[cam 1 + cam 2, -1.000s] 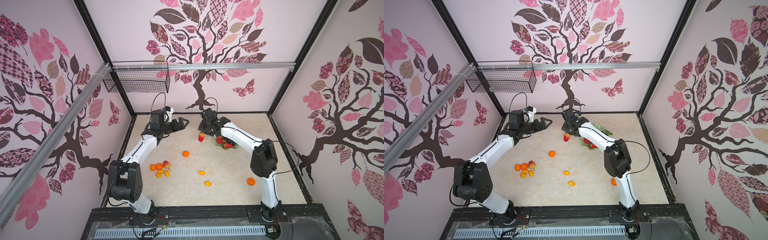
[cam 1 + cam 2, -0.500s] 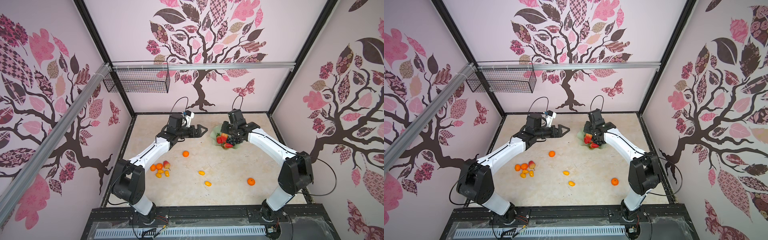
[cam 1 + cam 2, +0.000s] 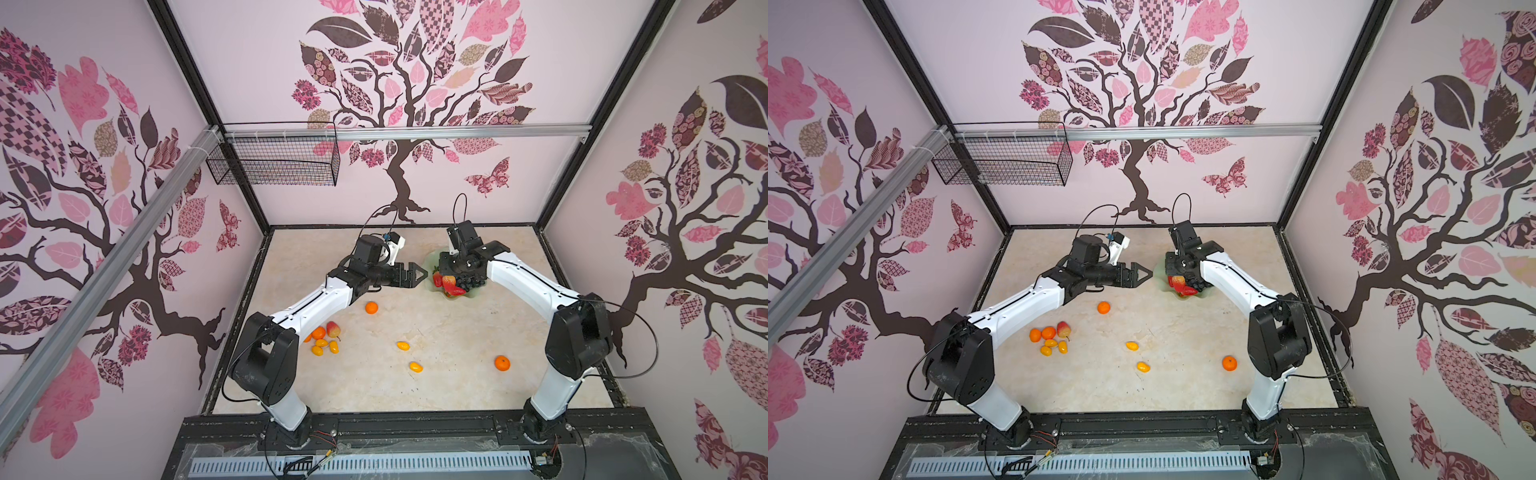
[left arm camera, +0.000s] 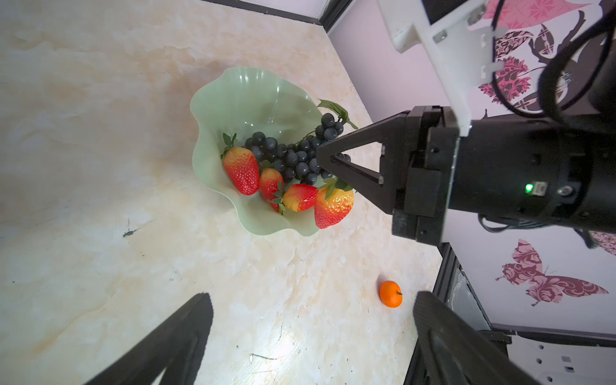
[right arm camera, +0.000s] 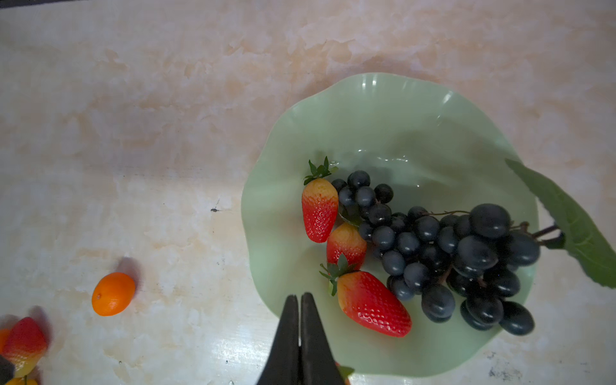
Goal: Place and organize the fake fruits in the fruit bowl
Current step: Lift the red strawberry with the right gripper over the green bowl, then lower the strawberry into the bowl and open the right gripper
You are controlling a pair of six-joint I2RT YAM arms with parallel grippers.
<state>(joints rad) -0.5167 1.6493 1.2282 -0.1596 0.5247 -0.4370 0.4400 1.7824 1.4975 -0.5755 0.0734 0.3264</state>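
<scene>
My right gripper (image 5: 300,299) is pinched shut on the leaves of a hanging strawberry, over the fruit bowl (image 5: 383,110) rim beside strawberries (image 5: 373,303) and grape bunch (image 5: 450,253); left gripper (image 4: 311,296) gapes wide, holding nothing.

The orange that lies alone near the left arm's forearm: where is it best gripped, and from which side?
Probably from straight above, closing across the widest middle of the orange. It is round, so any closing direction serves, and no other fruit lies close beside it.
</scene>
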